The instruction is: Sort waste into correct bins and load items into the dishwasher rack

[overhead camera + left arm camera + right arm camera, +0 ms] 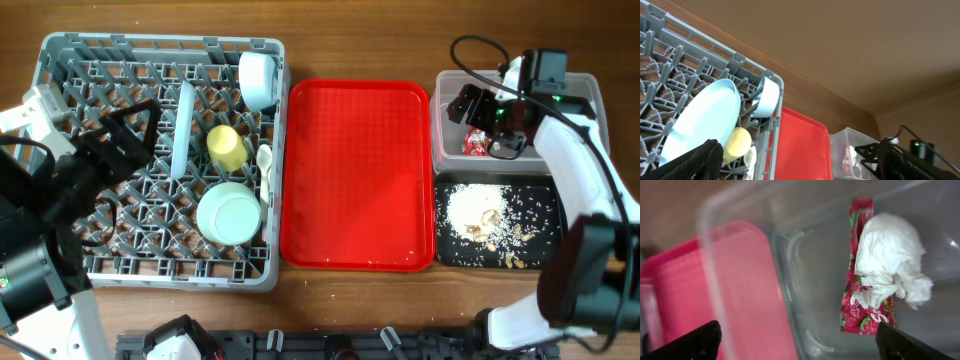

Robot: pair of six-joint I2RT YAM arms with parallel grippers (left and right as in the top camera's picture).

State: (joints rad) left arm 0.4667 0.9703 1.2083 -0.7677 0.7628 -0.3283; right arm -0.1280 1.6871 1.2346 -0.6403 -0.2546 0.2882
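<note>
Over the clear tub [445,85] at the desk's [350,40] right end, the right tool [485,125] hangs released — red wrapper [855,310] and white tissue [890,255] lying inside, directly beneath it — while the distant left tool [135,140], also released, hovers over the rack [60,50].

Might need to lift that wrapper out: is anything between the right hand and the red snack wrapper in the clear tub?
Yes, the crumpled white tissue lies over part of the red snack wrapper in the clear tub; the rest is uncovered.

The tissue [890,255] hides part of the red wrapper [857,315]; the clear tub [810,280] is blurred at its near wall.
</note>
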